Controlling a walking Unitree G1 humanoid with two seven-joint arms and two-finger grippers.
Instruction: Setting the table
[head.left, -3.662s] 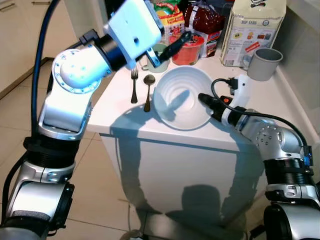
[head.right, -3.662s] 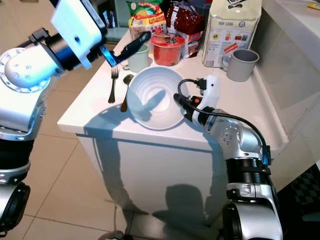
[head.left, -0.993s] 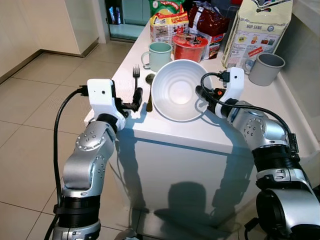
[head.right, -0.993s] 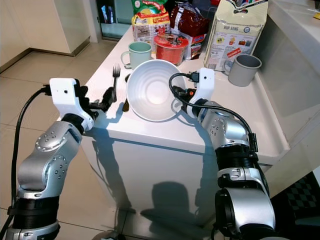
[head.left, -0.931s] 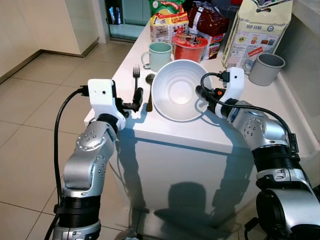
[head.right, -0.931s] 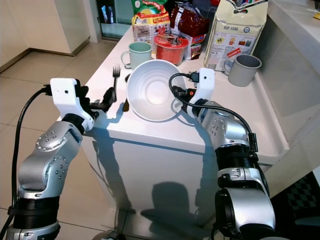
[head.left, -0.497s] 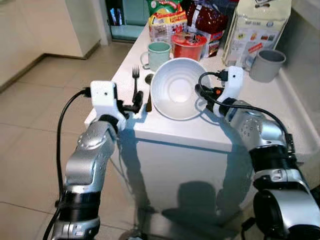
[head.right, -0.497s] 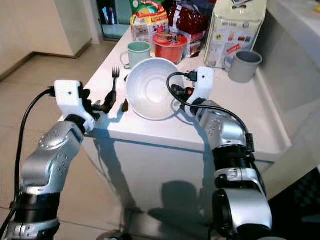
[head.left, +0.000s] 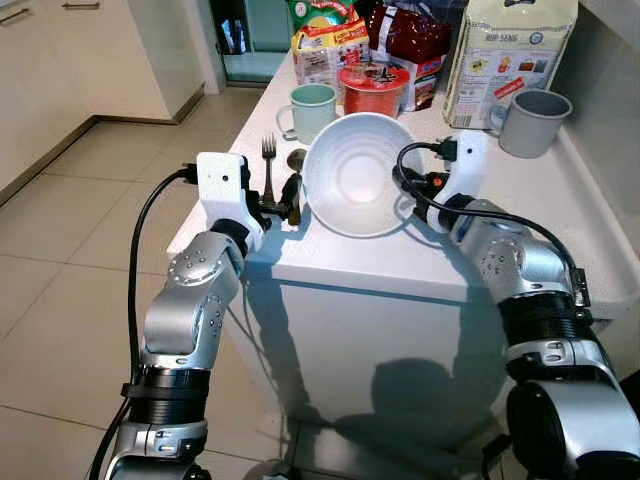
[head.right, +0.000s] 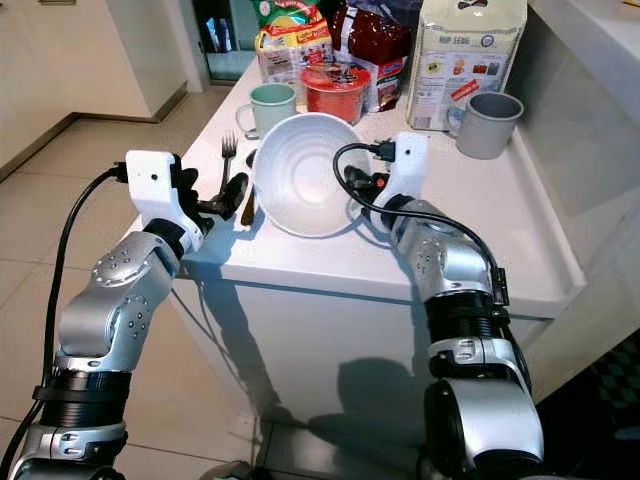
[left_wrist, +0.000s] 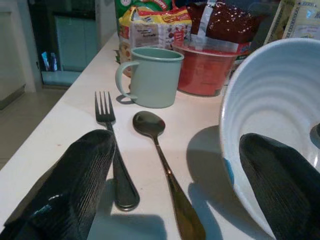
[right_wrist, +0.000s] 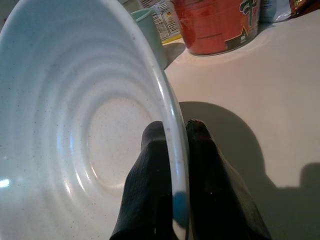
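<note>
A white ribbed bowl (head.left: 355, 185) stands tilted on the white counter (head.left: 340, 262), its inside facing me. My right gripper (right_wrist: 175, 132) is shut on the bowl's right rim, one finger inside and one outside. Just left of the bowl, a fork (left_wrist: 112, 150) and a spoon (left_wrist: 160, 150) lie side by side on the counter, handles toward me. My left gripper (head.left: 282, 197) is open and low over the counter's near left edge, at the handle ends. One of its fingers (left_wrist: 75, 185) is beside the fork, the other by the bowl.
Behind the bowl stand a mint green mug (head.left: 315, 108), a red noodle tub (head.left: 370, 88), snack packets (head.left: 325, 45), a tall white bag (head.left: 505, 60) and a grey mug (head.left: 530, 122). A wall borders the counter's right side. Tiled floor (head.left: 60, 250) lies to the left.
My left arm has come down from high over the counter and now edges right, toward the fork and spoon handles. The right gripper has tilted the bowl up. The camera shifted slightly.
</note>
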